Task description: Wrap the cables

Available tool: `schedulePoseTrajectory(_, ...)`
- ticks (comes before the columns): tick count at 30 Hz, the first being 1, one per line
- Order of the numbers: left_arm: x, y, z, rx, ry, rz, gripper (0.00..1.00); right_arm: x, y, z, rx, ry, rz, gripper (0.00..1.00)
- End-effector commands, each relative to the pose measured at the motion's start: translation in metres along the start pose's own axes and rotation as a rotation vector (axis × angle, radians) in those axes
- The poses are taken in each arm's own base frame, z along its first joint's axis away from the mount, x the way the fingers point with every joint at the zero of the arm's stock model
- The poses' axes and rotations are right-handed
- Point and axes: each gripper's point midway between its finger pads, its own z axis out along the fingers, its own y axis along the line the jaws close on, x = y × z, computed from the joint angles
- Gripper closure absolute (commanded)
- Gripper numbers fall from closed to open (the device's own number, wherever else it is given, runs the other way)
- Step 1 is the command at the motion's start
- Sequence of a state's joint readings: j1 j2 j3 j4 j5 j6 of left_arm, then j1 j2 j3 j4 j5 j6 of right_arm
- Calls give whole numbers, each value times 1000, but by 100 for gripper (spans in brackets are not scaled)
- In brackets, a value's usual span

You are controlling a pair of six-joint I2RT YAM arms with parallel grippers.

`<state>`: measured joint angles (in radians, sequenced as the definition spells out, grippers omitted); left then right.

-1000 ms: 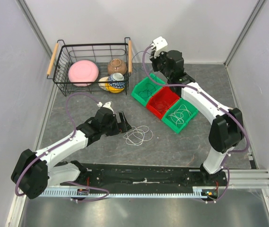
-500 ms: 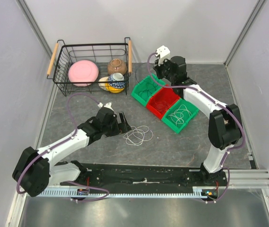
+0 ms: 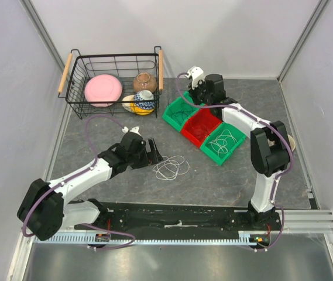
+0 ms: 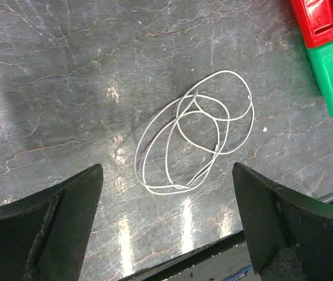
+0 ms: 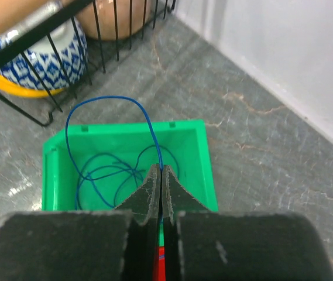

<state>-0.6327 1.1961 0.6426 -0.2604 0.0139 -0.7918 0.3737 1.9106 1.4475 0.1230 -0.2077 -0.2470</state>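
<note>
Blue cable (image 5: 107, 98) pinched in closed right hand (image 5: 161, 175) over green bin (image 5: 189, 146). Could slip free or tangle if pulled fast. Left hand (image 4: 166, 172) wide, empty.

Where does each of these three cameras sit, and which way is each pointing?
Top external: fixed above and behind the robot, looking down on the table; left arm and right arm show whole.
Left wrist: rides the left arm, facing slantwise down at the white cable; the open left gripper frames it.
Right wrist: rides the right arm, facing down into a green bin; the right gripper is shut on the blue cable.
Shared: top and left wrist both show the white cable.
</note>
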Motion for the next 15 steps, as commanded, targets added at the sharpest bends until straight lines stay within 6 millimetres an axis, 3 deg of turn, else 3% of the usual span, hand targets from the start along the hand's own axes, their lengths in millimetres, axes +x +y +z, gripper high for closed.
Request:
schedulePoseTrajectory(1, -8, -14, -3, 32, -8, -26, 2, -4, -1, 6, -29, 6, -59, 100)
schedulePoseTrajectory(11, -6, -17, 3, 36, 23, -16, 2, 12, -5, 44, -31, 27, -22, 100)
schedulePoseTrajectory(15, -7, -19, 2, 41, 21, -16, 2, 6, -8, 54, -27, 10, -20, 100)
